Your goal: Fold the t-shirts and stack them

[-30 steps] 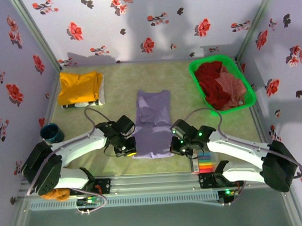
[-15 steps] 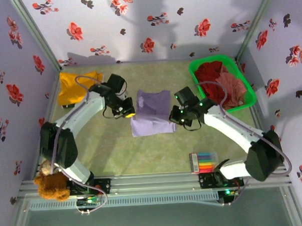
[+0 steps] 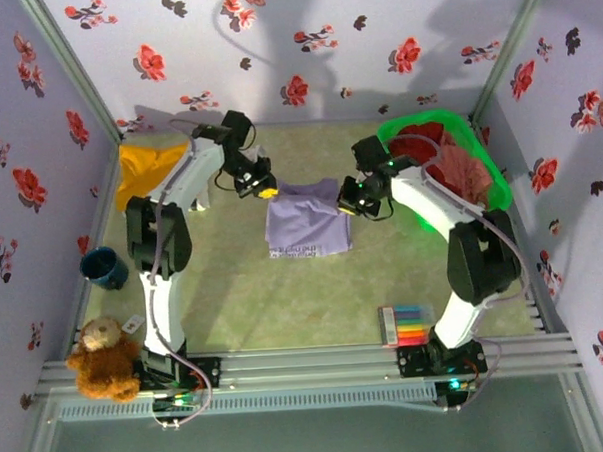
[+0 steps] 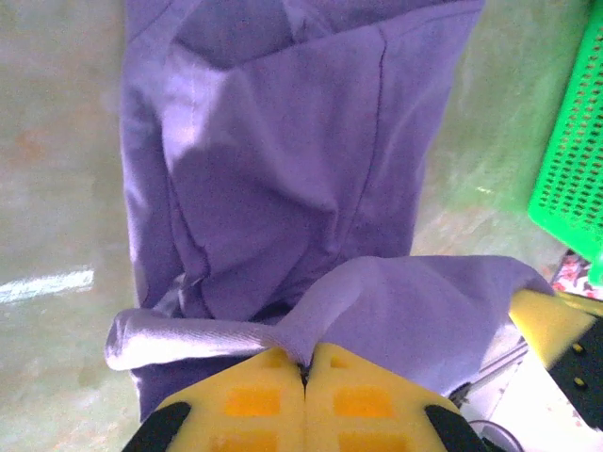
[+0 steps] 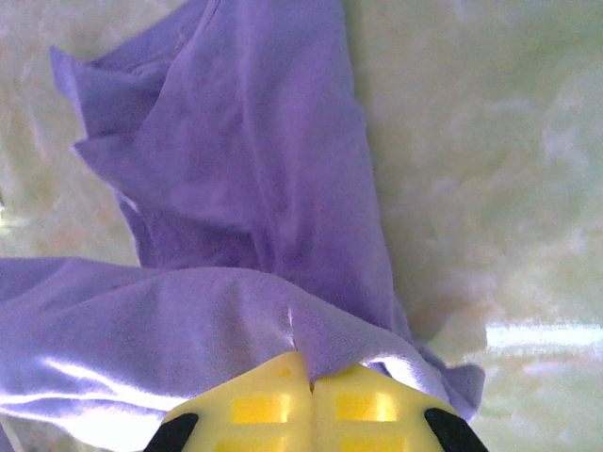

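As both arms sweep the near hem fwd, lavender tee (image 3: 304, 231) is being doubled, mid desk (image 3: 285, 307). L gripper (image 3: 268, 190) & R gripper (image 3: 347, 208) each pinched tight on a hem corner in mid-air. Half-fold looks under way; laying the hem down likely next.

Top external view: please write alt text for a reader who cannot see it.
The left gripper and the right gripper, reaching across a green table, are each shut on the raised near edge of a lavender t-shirt lying in the middle. A mustard-yellow t-shirt lies far left; a green basket far right holds a dark red t-shirt and a pink t-shirt.
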Motion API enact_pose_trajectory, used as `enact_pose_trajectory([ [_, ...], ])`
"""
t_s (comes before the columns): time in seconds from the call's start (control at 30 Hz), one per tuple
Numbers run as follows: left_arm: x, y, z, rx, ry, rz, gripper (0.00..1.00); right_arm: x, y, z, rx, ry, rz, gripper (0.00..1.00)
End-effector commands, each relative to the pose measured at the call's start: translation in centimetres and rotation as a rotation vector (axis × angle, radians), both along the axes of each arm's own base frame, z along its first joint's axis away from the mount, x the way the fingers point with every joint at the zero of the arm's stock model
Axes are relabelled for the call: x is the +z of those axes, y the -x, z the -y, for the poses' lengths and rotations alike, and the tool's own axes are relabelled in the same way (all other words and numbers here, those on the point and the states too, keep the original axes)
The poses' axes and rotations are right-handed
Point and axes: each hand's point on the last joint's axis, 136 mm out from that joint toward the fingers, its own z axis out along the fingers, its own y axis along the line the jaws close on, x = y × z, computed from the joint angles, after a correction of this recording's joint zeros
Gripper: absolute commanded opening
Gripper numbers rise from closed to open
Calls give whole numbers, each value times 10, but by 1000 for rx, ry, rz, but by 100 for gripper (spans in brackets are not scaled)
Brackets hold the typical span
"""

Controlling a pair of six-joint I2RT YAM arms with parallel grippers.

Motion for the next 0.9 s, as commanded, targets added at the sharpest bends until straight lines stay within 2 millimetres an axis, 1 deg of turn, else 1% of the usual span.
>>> enact_pose_trajectory([
  [0.0,-11,2,-2,-16,49,-100,0,-6,-31,-2,25,-47,20,0],
  [0.1,-27,-10,-2,-1,75,-136,0,-14,-58,-7,30,-76,26,0],
  [0.27,-46,-48,-5,89,166,-156,0,-17,-99,-21,34,-123,90,0],
  [0.37,-59,-64,-7,125,197,-176,0,-20,-116,-27,25,-146,137,0],
  [0.43,-68,-69,-9,142,205,-195,0,-21,-125,-28,14,-147,163,0],
  [0.53,-82,-77,-14,167,201,-202,0,-14,-130,-30,9,-158,188,0],
  [0.67,-95,-82,-23,171,154,-180,0,0,-124,-30,12,-159,197,0],
  [0.8,-115,-81,-34,168,63,-171,0,7,-115,-37,43,-152,178,0],
  [0.87,-124,-75,-38,141,-1,-166,0,14,-113,-43,72,-133,197,0],
])
